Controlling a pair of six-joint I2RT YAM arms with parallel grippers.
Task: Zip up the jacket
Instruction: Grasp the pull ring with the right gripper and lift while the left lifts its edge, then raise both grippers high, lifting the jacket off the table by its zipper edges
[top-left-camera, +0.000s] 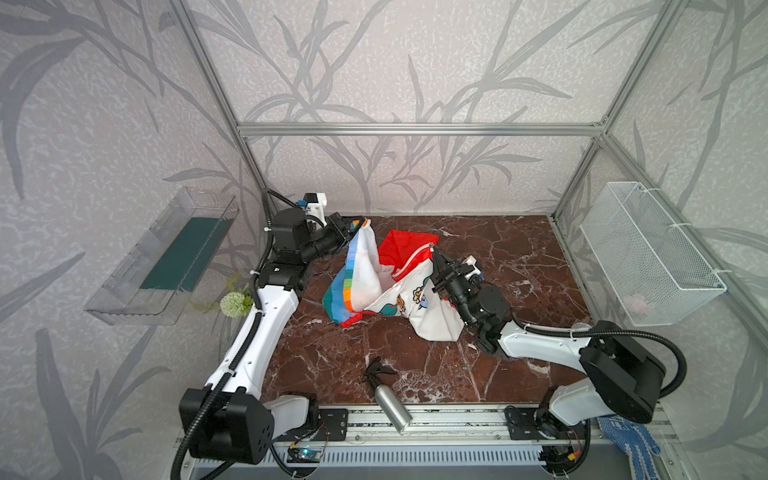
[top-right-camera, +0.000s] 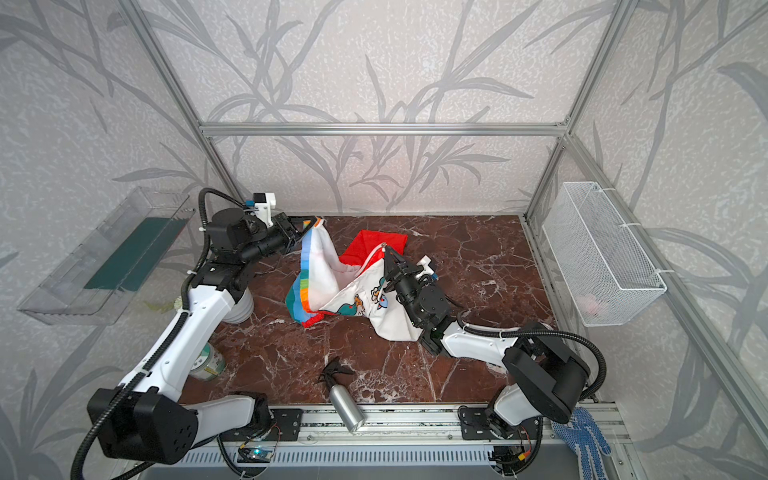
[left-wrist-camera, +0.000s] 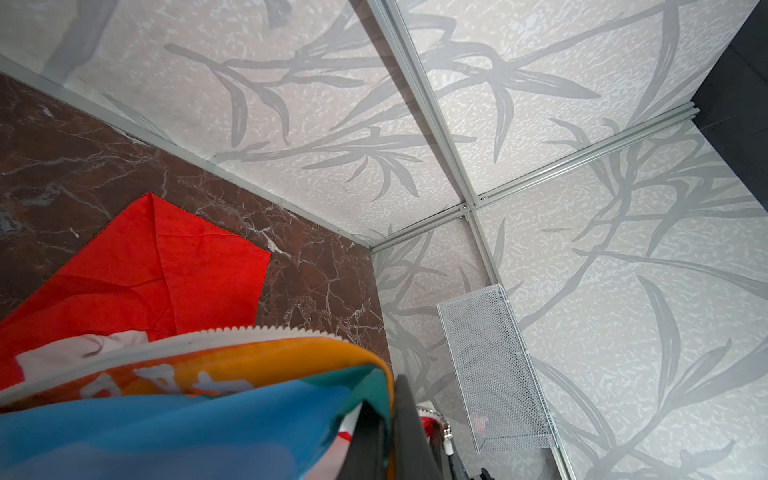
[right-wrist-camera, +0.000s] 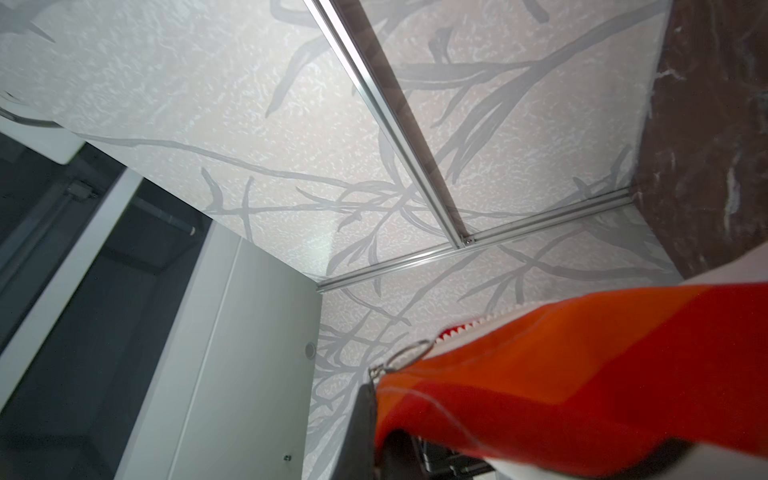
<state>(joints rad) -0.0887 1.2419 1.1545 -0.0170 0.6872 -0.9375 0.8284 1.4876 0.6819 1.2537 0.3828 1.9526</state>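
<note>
The jacket (top-left-camera: 390, 286) lies crumpled mid-table in both top views, its white lining open upward, its red hood (top-left-camera: 409, 245) toward the back. My left gripper (top-left-camera: 356, 226) is shut on the rainbow-striped front edge, lifted at the back left. In the left wrist view its black fingers (left-wrist-camera: 409, 419) pinch the orange and teal fabric (left-wrist-camera: 232, 386) under the white zipper teeth (left-wrist-camera: 249, 330). My right gripper (top-left-camera: 434, 252) is shut on the red upper edge beside the zipper. In the right wrist view red cloth (right-wrist-camera: 582, 365) drapes over its finger (right-wrist-camera: 365, 415), with a metal ring (right-wrist-camera: 405, 353) at the tip.
A metal spray bottle (top-left-camera: 390, 405) lies at the front edge. A wire basket (top-left-camera: 648, 253) hangs on the right wall and a clear tray (top-left-camera: 166, 257) on the left. A white flower (top-left-camera: 235, 303) and a can (top-right-camera: 208, 362) sit by the left arm. A blue glove (top-left-camera: 631, 440) lies front right.
</note>
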